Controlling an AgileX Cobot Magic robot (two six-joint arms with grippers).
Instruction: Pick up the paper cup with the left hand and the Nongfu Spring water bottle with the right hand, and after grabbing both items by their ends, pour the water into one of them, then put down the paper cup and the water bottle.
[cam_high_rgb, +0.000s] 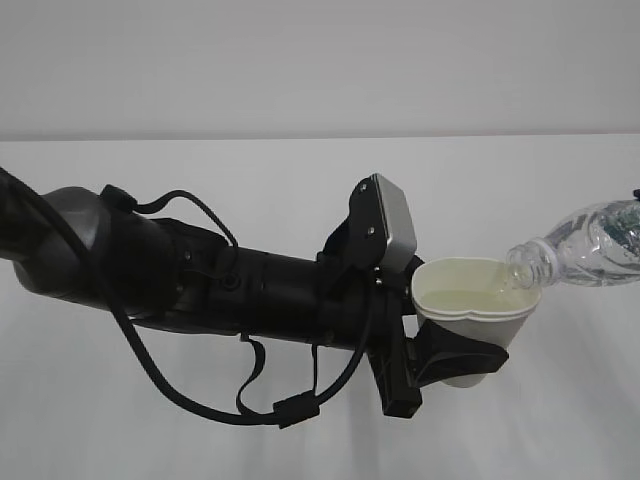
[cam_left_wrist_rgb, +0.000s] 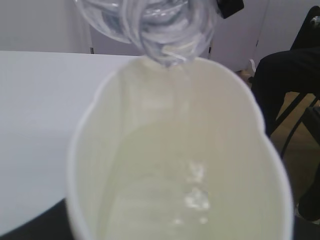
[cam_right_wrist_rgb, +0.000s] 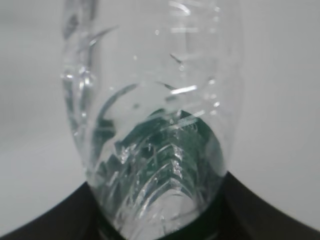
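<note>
Your left hand (cam_high_rgb: 462, 352) pinches the paper cup (cam_high_rgb: 476, 300), squeezed, aloft over the table (cam_high_rgb: 300, 420) | your right hand clamps the Nongfu Spring water bottle (cam_high_rgb: 580, 245) | bottle tilted, mouth at cup rim, water in cup

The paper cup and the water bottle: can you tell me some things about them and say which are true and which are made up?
1. The left hand holds the paper cup up off the white table. True.
2. The paper cup lies on its side. False: it stands upright with its mouth up.
3. The Nongfu Spring water bottle is tipped with its mouth over the cup's rim. True.
4. The cup is dry inside. False: there is liquid in it.
5. The bottle has a red cap on. False: its mouth is open, with no cap.
</note>
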